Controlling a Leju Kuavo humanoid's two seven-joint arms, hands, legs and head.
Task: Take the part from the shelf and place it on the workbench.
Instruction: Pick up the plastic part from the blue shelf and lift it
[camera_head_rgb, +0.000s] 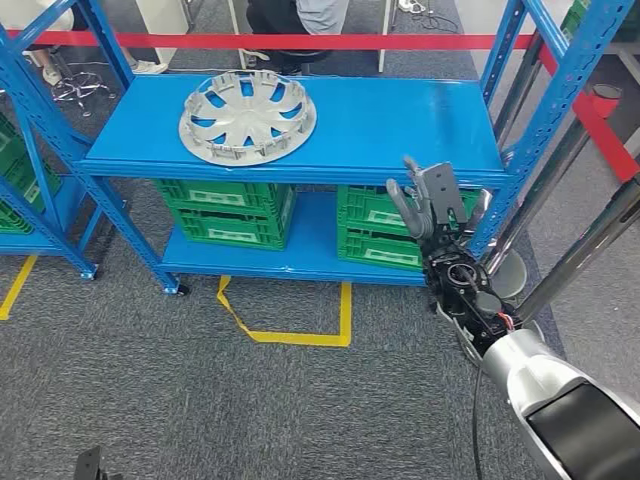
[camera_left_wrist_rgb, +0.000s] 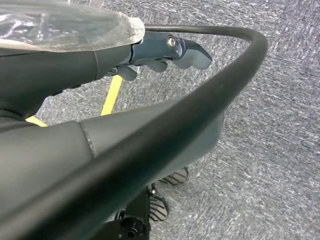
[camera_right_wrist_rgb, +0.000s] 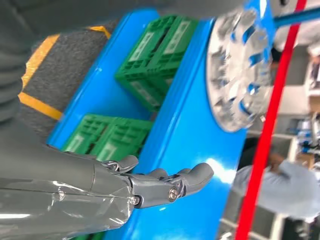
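Hubcap (camera_head_rgb: 247, 116) is laid flat on the blue shelf (camera_head_rgb: 392, 125); right hand (camera_head_rgb: 424, 205) is raised nearby, fingers apart, empty. Left hand (camera_left_wrist_rgb: 166, 52) is empty over the carpet.

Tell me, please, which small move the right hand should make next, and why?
Probably reach forward and to the left toward the silver hubcap. The right hand is empty with fingers apart, raised near the blue shelf's front edge, while the hubcap lies untouched on the shelf's left part.

a workshop or factory test area: a blue steel shelf rack (camera_head_rgb: 302, 130) stands on grey carpet (camera_head_rgb: 226, 400), green plastic crates (camera_head_rgb: 226, 210) sit on its lower shelf, yellow floor tape (camera_head_rgb: 302, 335) marks a spot, and a red barrier tape (camera_head_rgb: 302, 41) runs behind.
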